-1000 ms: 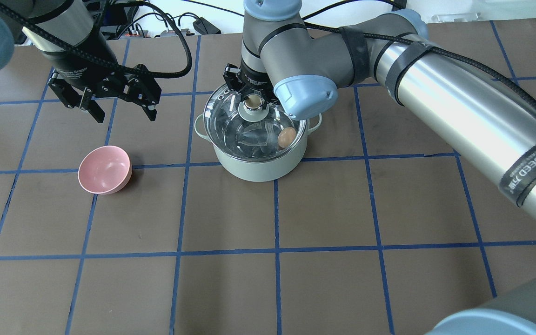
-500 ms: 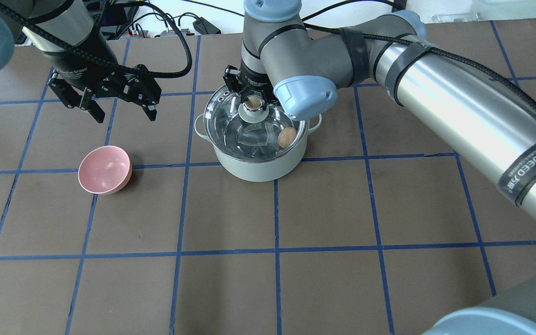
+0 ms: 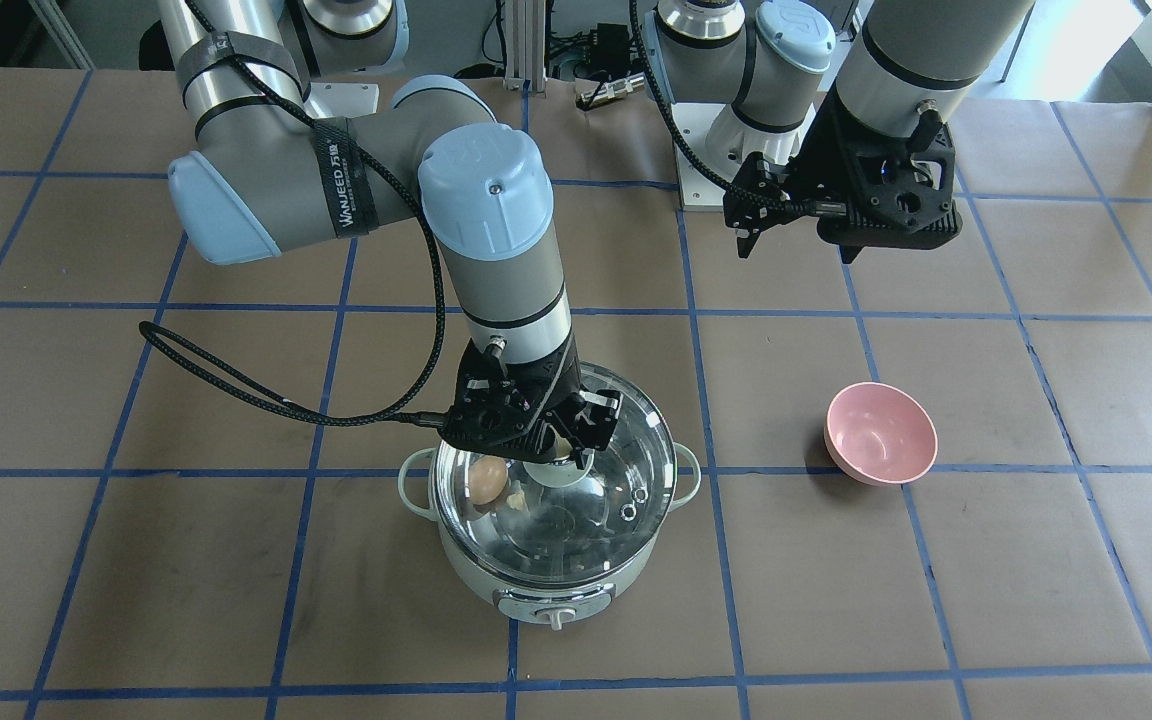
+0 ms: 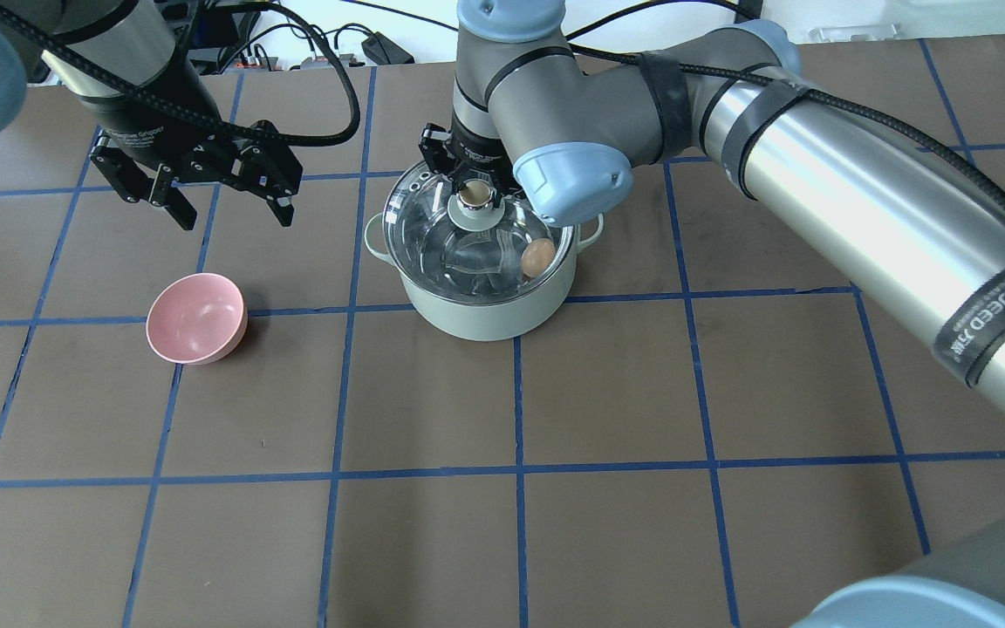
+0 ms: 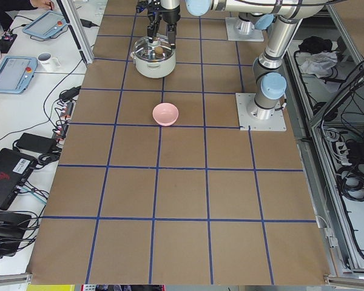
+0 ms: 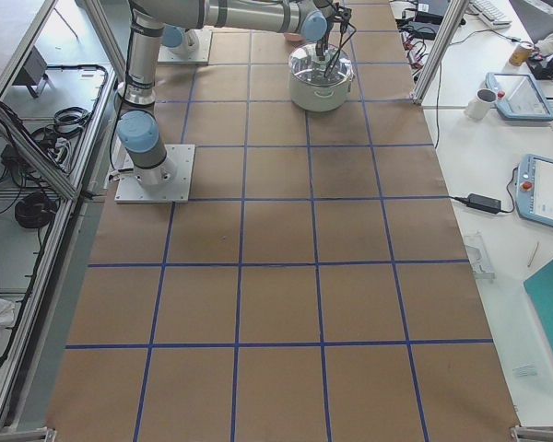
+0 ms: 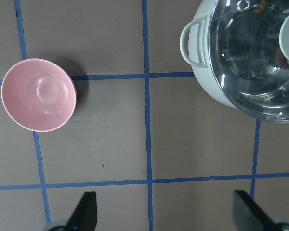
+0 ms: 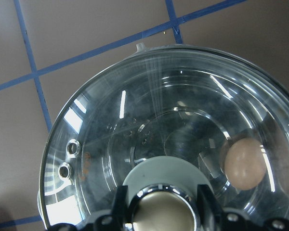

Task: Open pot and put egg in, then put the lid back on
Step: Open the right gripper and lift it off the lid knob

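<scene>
The mint-green pot [image 4: 485, 318] stands on the table with the clear glass lid [image 4: 441, 253] seated on it. The tan egg [image 4: 538, 257] lies inside, seen through the glass, and also shows in the right wrist view [image 8: 244, 163] and the front view [image 3: 484, 481]. My right gripper [image 4: 472, 194] reaches down from above and is shut on the lid's beige knob; its fingers [image 8: 119, 207] press both sides of the knob. My left gripper [image 4: 228, 209] is open and empty. It hovers to the left of the pot, above and behind the pink bowl.
A small empty pink bowl [image 4: 197, 318] sits left of the pot, apart from it; it also shows in the left wrist view [image 7: 38, 95]. A black cable [image 3: 236, 390] loops from the right arm over the table near the pot. Brown paper with a blue tape grid covers the table.
Nothing has moved. The right gripper and the lid knob have not shifted. The left arm has not moved.
</scene>
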